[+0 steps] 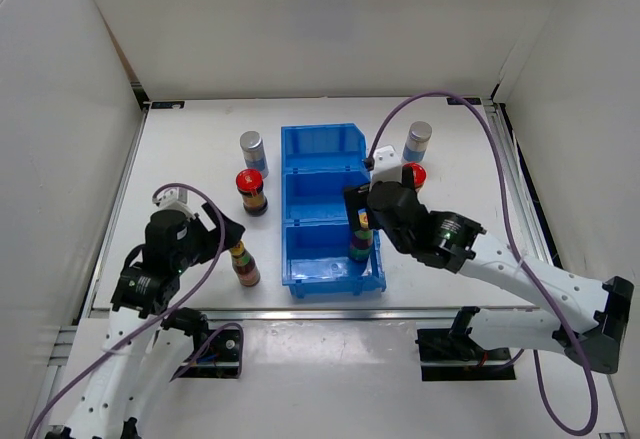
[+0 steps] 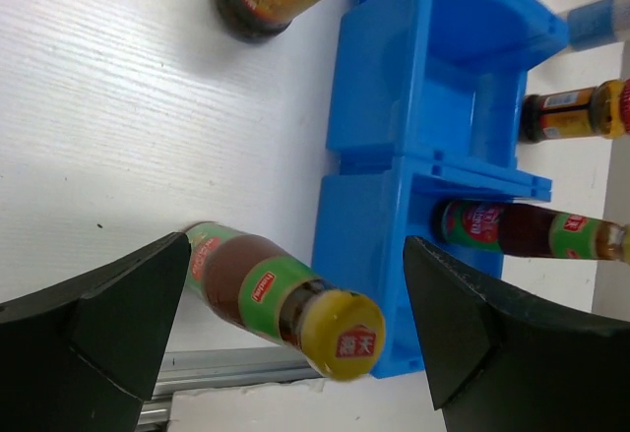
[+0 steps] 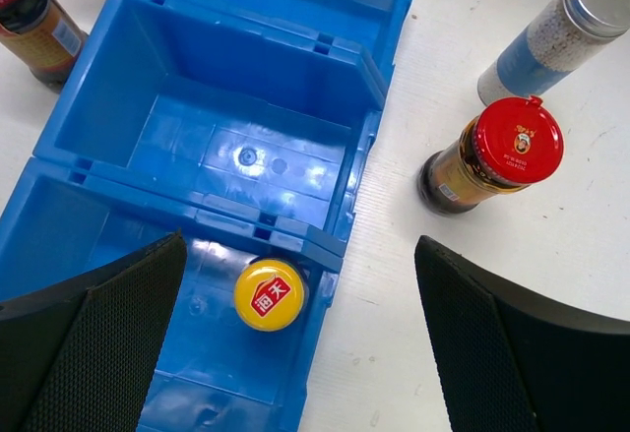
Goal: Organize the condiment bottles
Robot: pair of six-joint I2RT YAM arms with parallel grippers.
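Observation:
A slim yellow-capped bottle (image 1: 243,264) stands on the table left of the blue bin (image 1: 320,144). My left gripper (image 1: 226,231) is open just above it, and in the left wrist view that bottle (image 2: 266,294) lies between the wide-apart fingers, untouched. A second yellow-capped bottle (image 1: 360,239) stands in the bin's nearest compartment at its right wall. My right gripper (image 1: 360,204) hovers open over it, its yellow cap (image 3: 270,294) showing between the fingers. Red-capped dark bottles (image 1: 250,191) (image 1: 413,174) and silver-capped bottles (image 1: 251,148) (image 1: 417,141) stand on either side of the bin.
The bin's middle compartment (image 3: 197,88) and far compartment hold nothing. White walls enclose the table on three sides. A metal rail (image 1: 300,314) runs along the near edge. The purple cable (image 1: 480,119) arcs over the right side.

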